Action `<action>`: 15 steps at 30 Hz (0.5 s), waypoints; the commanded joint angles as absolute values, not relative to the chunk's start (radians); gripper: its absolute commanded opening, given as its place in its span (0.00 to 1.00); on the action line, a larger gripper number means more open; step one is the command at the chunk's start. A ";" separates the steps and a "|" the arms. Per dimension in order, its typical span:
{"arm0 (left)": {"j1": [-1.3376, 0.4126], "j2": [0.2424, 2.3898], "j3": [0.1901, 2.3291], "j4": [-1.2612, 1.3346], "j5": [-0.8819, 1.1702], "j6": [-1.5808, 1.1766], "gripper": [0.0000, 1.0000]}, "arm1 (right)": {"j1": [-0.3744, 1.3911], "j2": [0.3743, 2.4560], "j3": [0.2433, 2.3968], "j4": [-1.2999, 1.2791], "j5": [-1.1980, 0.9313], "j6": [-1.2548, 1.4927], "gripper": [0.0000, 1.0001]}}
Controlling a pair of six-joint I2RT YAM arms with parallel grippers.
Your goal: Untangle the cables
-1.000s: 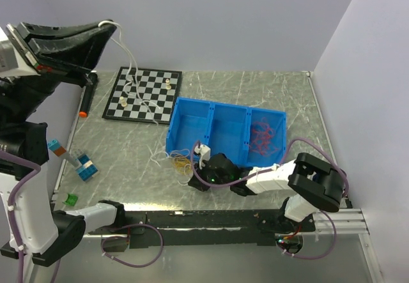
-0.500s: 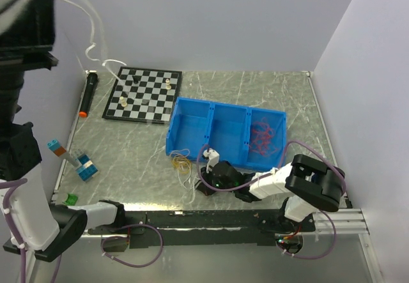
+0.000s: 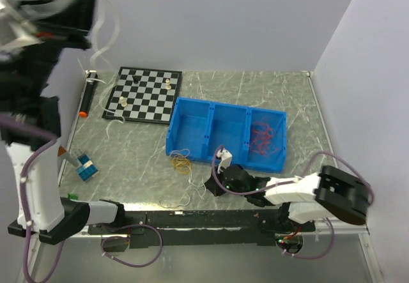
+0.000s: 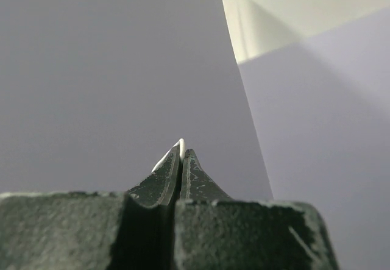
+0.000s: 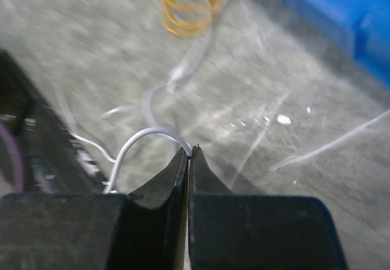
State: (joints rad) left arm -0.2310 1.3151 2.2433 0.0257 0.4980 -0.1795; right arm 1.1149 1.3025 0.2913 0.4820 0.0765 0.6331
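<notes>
Scratched grey table, lilac walls.
Wrist views alone show left jaws and right jaws clamped on white cable; overhead adds a blue bin.

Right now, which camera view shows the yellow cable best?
The top external view: the whole yellow cable lies coiled beside the blue bin. The right wrist view catches only a blurred, cropped part; the left wrist shows none.

Cable coil before bin, chessboard behind.

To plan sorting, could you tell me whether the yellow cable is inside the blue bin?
No, the yellow cable lies on the table, outside the bin.
</notes>
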 commanded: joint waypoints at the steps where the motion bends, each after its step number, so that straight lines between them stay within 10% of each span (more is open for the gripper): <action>1: -0.251 1.342 2.132 -0.080 0.574 -0.167 0.01 | 1.120 1.079 0.340 0.368 0.127 0.571 0.00; 15: -0.459 1.442 1.858 -0.130 0.451 0.063 0.01 | 1.120 0.641 0.437 0.078 0.140 0.497 0.00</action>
